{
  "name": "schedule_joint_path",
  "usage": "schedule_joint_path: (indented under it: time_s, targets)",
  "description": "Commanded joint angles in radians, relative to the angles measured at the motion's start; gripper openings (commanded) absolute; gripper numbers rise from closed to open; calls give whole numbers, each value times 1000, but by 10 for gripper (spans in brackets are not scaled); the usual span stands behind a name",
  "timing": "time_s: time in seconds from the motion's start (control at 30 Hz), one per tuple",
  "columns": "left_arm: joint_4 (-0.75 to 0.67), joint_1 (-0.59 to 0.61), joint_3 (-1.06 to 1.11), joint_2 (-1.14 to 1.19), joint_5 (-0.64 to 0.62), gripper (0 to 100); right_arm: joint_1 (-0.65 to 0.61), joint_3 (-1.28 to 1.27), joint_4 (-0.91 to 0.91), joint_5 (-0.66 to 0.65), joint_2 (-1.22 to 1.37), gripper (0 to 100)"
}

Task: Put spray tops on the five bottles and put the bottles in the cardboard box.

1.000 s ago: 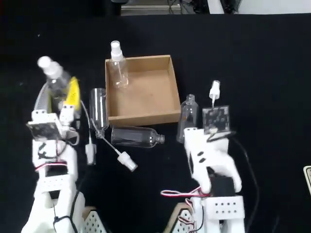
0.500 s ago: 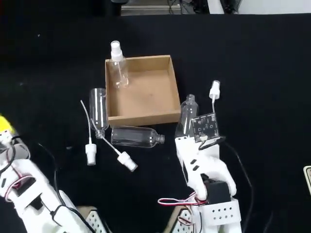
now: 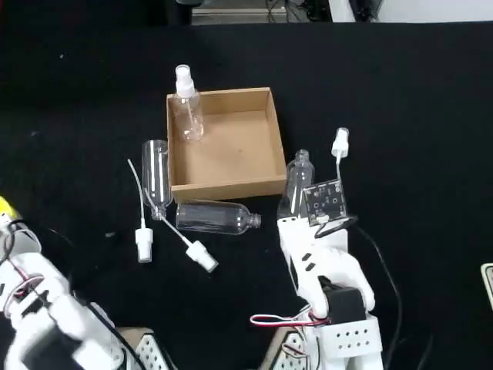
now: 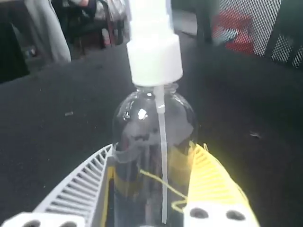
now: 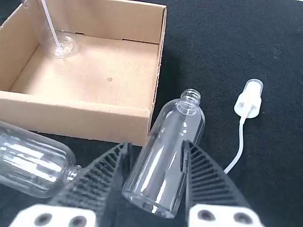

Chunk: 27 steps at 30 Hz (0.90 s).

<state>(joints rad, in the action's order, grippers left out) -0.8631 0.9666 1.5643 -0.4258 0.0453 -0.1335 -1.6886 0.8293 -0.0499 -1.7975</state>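
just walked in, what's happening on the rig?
Two arms are capping spray bottles and boxing them. The left claw grips a capped bottle, off at the table's left side. The right claw is part open around an open bottle beside the cardboard box, a spray top lying next to it. One finished bottle stands in the box. A lying bottle and a second lying bottle, uncapped, rest by the box's left and front walls, with a loose top and another top nearby.
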Motion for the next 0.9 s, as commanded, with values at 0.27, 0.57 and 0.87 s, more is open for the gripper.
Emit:
schedule_joint_path:
  time_s: [0.27,0.57,0.87]
  targets:
    - [-816,13,-137,721,-2,30,-15,7,6,-3,-97,145]
    - [-872,59,-283,990,-6,30,-15,7,3,-3,-97,145]
    - [-872,67,-282,990,-2,30,-15,7,0,-3,-97,145]
